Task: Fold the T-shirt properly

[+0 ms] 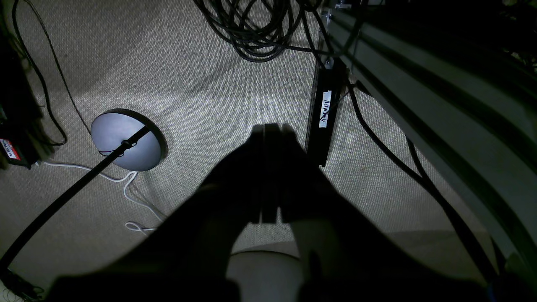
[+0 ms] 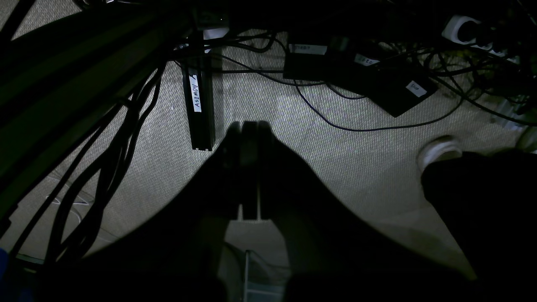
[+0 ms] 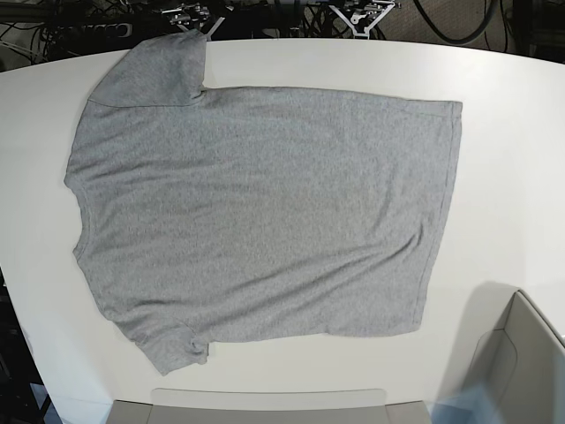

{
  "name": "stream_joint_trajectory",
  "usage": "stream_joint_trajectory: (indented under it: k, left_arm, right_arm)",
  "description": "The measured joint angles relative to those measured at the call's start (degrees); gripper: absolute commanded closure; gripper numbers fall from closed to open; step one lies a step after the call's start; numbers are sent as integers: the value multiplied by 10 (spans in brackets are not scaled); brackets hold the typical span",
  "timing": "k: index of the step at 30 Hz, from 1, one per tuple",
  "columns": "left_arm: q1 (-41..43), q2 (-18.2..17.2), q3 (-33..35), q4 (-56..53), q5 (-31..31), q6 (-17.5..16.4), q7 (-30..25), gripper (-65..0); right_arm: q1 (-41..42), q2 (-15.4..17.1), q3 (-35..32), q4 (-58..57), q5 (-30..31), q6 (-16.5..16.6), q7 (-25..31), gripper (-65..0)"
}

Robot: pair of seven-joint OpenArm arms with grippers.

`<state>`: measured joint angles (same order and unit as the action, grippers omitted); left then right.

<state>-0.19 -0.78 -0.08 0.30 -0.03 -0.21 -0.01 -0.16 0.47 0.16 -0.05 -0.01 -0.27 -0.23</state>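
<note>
The heather-grey T-shirt [image 3: 265, 212] lies spread flat on the white table [image 3: 512, 132], plain side up. Its neck is at the left, its hem at the right, and one sleeve each lies at the top left and bottom left. No lettering shows. Both arms just show at the top edge of the base view. My left gripper [image 1: 272, 128] hangs off the table over carpet, a dark silhouette with its fingers together and nothing between them. My right gripper [image 2: 248, 125] hangs likewise over carpet, fingers together and empty. The shirt is not in either wrist view.
A grey bin [image 3: 521, 362] stands at the table's bottom right and a grey tray edge [image 3: 265, 406] at the bottom. On the floor are a round lamp base [image 1: 126, 140], coiled cables [image 1: 251, 33], labelled black bars [image 2: 199, 100], power bricks [image 2: 377, 84] and a shoe [image 2: 438, 151].
</note>
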Motion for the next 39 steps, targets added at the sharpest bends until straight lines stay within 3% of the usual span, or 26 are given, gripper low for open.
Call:
stream_joint_trajectory:
  k: [30,39]
  left_arm:
    - [0,-5,0,-1,0,2,0,-2]
    - [2,-12,0,-1,0,1,0,-2]
  right_arm:
    - [-2,0,0,0,0,0,0,-2]
    - [-11,19,2,1,0,-3,9,-1]
